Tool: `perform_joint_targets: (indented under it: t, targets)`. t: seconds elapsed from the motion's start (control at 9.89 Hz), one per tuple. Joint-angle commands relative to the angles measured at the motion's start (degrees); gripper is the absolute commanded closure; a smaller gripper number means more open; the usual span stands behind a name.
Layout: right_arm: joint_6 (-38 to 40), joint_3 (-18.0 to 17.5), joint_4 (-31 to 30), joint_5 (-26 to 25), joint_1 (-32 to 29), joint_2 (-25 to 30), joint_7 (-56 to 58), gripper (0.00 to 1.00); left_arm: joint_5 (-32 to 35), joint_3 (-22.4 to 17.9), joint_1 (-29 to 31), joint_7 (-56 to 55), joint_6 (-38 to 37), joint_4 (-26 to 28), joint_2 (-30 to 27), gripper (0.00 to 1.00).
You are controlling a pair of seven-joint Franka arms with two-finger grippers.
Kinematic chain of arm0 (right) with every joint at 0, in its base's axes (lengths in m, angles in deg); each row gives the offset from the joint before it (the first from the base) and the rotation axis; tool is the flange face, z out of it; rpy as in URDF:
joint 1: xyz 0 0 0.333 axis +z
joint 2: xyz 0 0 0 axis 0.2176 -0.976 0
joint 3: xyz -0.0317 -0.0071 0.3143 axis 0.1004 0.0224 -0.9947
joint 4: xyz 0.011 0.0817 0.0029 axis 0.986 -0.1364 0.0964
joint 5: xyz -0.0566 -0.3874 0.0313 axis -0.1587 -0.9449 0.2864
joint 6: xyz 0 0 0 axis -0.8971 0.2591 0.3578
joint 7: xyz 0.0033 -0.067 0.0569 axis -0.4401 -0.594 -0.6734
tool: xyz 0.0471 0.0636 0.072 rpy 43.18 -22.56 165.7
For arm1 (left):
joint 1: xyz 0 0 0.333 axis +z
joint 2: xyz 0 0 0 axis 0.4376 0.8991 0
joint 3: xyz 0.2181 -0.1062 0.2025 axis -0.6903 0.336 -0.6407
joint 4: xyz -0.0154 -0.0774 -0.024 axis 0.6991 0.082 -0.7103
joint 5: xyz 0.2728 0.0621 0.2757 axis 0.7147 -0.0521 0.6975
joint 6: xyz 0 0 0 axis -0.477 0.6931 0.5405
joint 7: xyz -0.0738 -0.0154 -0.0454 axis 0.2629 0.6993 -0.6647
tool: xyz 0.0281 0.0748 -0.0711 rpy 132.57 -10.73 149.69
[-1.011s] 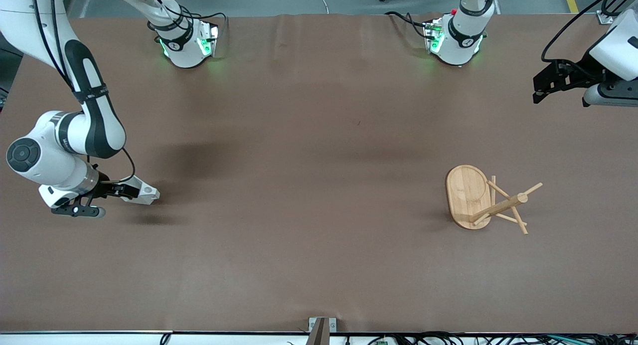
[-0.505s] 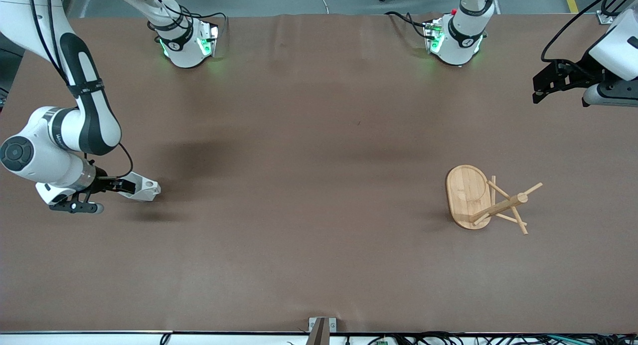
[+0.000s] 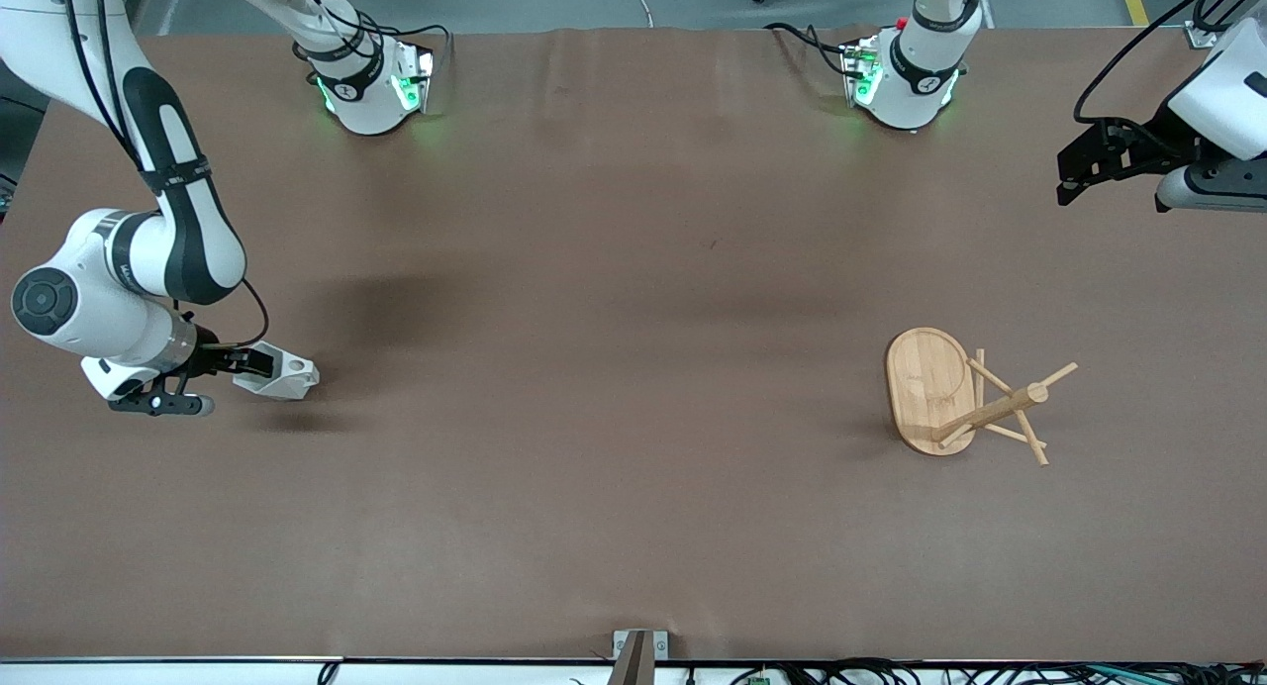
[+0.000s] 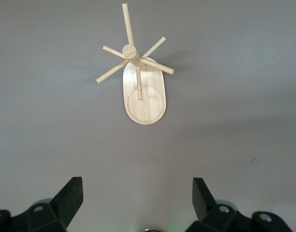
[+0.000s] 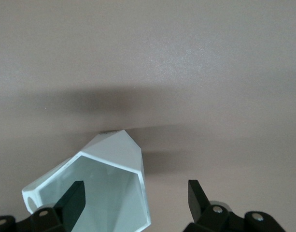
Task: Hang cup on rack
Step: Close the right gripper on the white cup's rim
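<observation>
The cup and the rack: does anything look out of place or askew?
The rack stands upright on its base. The cup stands upright, with one finger of the open right gripper inside its mouth and one outside.

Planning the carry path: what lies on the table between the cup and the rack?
Nothing: in the front view only bare table lies between cup and rack.

The white faceted cup (image 3: 282,372) stands upright on the brown table toward the right arm's end, its hexagonal mouth (image 5: 109,193) open upward. The bamboo mug rack (image 3: 965,398) stands upright toward the left arm's end on an oval base, thin pegs angling off its post.
</observation>
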Motion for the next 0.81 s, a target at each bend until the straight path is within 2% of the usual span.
perform_joint_targets:
  t: [0.0,0.1,0.2,0.51,0.71]
  targets:
    - [-1.4,-0.5,-1.7,0.4,-0.7,1.4,1.3,0.51,0.1,0.1,0.0,0.5,-0.9,0.4,1.0,0.0]
    - [-1.1,-0.5,-1.7,0.4,-0.5,1.4,1.2,0.87,0.0,0.1,0.2,0.5,-0.9,0.4,1.0,0.0]
    - [-0.9,-0.5,-1.7,0.4,-0.5,1.4,1.2,0.99,0.0,0.1,0.3,0.5,-0.9,0.4,1.0,0.0]
    - [-0.7,-0.7,-2.8,0.4,-0.6,1.8,1.1,1.0,-0.1,0.1,0.4,0.5,-0.9,0.5,1.0,0.0]
    - [2.8,-0.9,-1.6,0.4,-0.5,5.0,0.8,1.0,-0.2,0.1,0.5,0.5,-0.9,0.5,1.0,0.0]
